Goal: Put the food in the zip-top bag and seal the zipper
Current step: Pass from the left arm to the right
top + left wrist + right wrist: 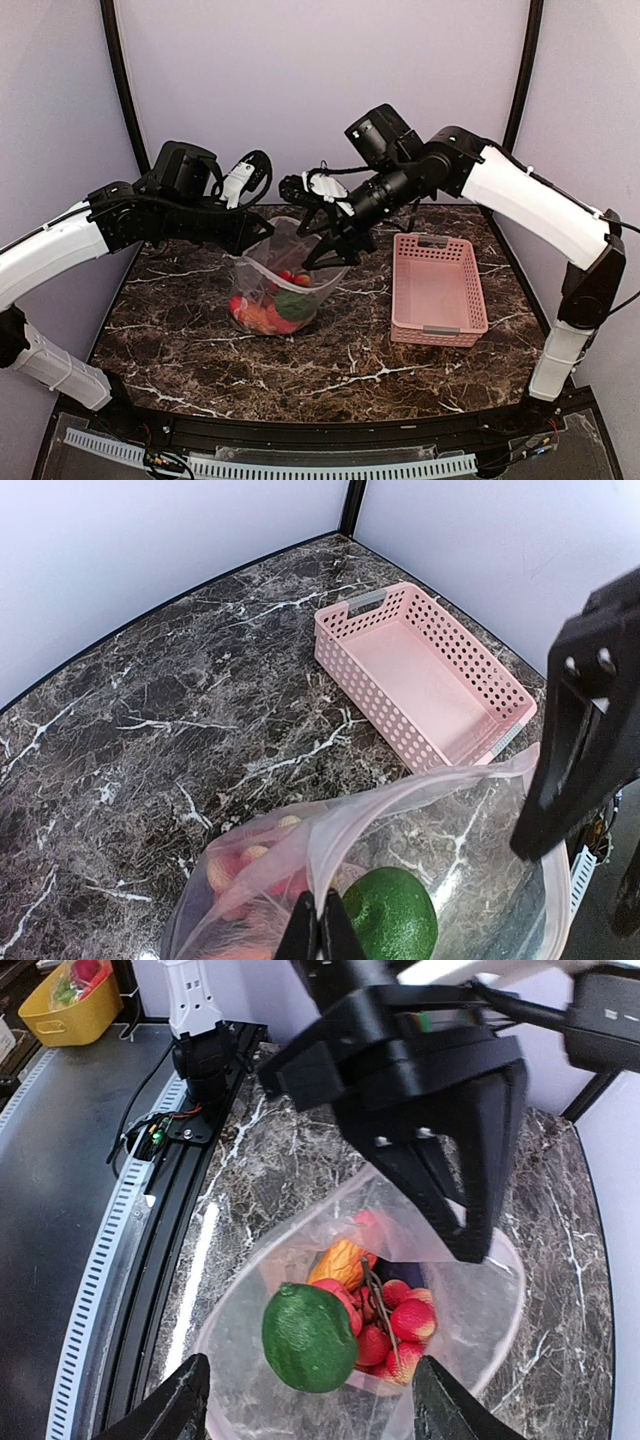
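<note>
Left gripper [320, 932]: its two fingers are pressed together on the film of the zip-top bag [470, 880], at the rim's 6 o'clock in the left wrist view. We see only the fingertips, because the frame's lower edge cuts off the rest.
Right gripper [305, 1405]: it is spread wide, with one finger at 7 o'clock and the other at 5 o'clock of its own view, astride the bag's mouth. Both tips are in the frame, but we cannot tell whether they touch the plastic.
Zip-top bag: it stands upright near the middle of the marble table [190, 345] with its mouth open. From above, the left gripper is at its 10 o'clock rim and the right gripper at its 1 o'clock.
Food: inside the bag we make out a round green toy fruit [308, 1337], a red grape bunch [395, 1325] at its 3 o'clock and an orange piece [340, 1260] at its 12 o'clock. Something dark lies behind the grapes. The crinkled plastic blurs the other pieces too much for us to name them.
Zipper: we cannot pick the strip out from the pale, folded rim.
Pink basket [437, 285]: it sits on the table at the bag's 3 o'clock, apart from it.
Yellow bin [75, 1015]: it is at 11 o'clock in the right wrist view, off the table and cropped by the frame. Its contents are too small for us to name.
</note>
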{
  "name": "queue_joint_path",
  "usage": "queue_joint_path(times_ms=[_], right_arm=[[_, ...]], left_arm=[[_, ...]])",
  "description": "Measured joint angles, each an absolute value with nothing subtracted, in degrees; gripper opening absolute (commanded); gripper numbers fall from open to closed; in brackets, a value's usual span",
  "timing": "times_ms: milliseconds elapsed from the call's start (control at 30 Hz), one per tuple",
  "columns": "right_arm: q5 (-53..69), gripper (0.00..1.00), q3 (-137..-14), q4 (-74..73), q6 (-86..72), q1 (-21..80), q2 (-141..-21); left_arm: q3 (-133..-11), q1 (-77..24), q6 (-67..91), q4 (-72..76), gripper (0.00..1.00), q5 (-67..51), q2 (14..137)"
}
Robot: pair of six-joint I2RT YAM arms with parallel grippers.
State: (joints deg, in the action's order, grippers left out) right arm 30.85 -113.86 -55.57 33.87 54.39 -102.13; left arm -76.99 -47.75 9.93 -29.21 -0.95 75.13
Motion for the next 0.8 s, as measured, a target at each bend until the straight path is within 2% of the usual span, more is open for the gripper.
queue_joint_path(times_ms=[300,467,633,700,767,800], right_arm=[[25.80,0.65,-111.02,-57.76,35.99,61.71,-102.41],[21.69,0.58,-111.85,-58.30,35.00,62.22,-104.92],[19.29,0.36,-113.58,-58.65,32.84,62.19,-108.92],[18.98,0.24,-114.39,-58.92,32.14,62.22,-109.80],[18.61,0.08,-115.37,-59.13,31.66,62.22,-110.08],[18.31,0.03,-116.25,-59.33,30.85,62.22,-110.08]], left_arm=[[-76.73,-47.75,9.93,-28.82,0.01,-0.95,75.00],[-76.34,-47.75,9.93,-28.75,0.01,-0.14,74.59],[-75.94,-47.75,9.93,-28.60,0.01,0.54,73.76],[-75.90,-47.75,9.93,-28.45,0.01,0.73,73.54],[-75.66,-47.75,9.91,-28.36,0.13,1.08,73.12],[-75.55,-47.75,9.98,-28.36,0.30,1.26,72.90]])
